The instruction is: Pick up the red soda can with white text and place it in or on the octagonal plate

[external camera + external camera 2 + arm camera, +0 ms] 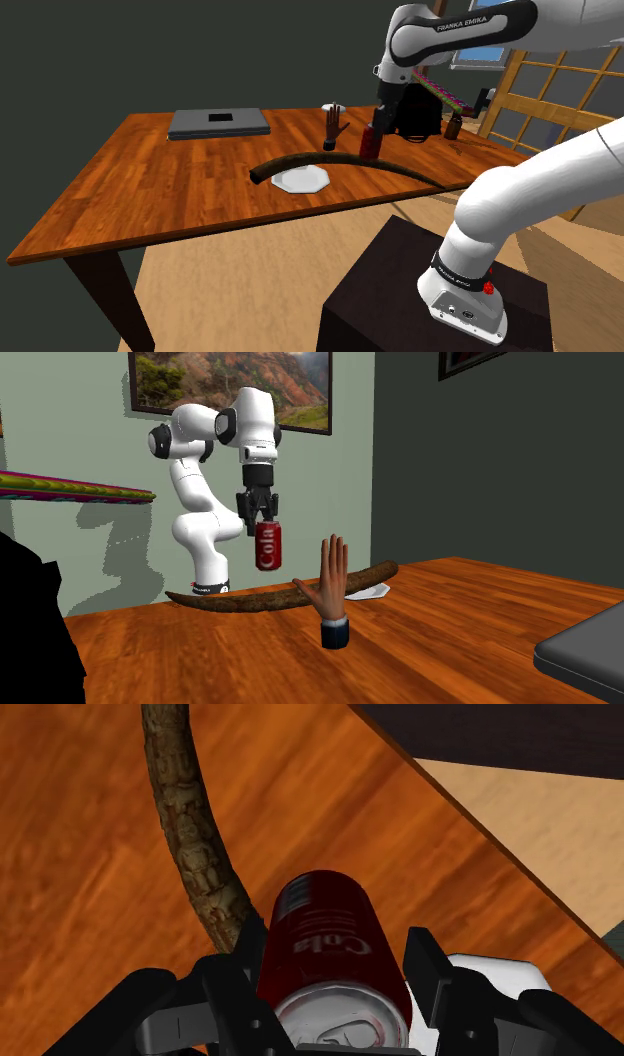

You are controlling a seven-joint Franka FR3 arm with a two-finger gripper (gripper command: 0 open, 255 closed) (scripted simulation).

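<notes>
My gripper (373,128) is shut on a red soda can (371,144) with white lettering and holds it upright in the air above the wooden table (140,190). In the second exterior view the can (268,545) hangs from the gripper (264,520), clear of the tabletop. The black fingers (428,972) clasp the can (325,939) on both sides, near its top. A white octagonal plate (302,179) lies flat on the table, to the shoulder view's left of the can and lower. A white edge, probably the plate (492,976), shows beside one finger.
A long curved brown branch (400,166) lies across the table under the can and beside the plate. A hand-shaped figure (333,128) stands behind the plate. A closed laptop (218,123), a white cup (333,107), a black bag (415,112) and a brown bottle (452,126) sit farther back.
</notes>
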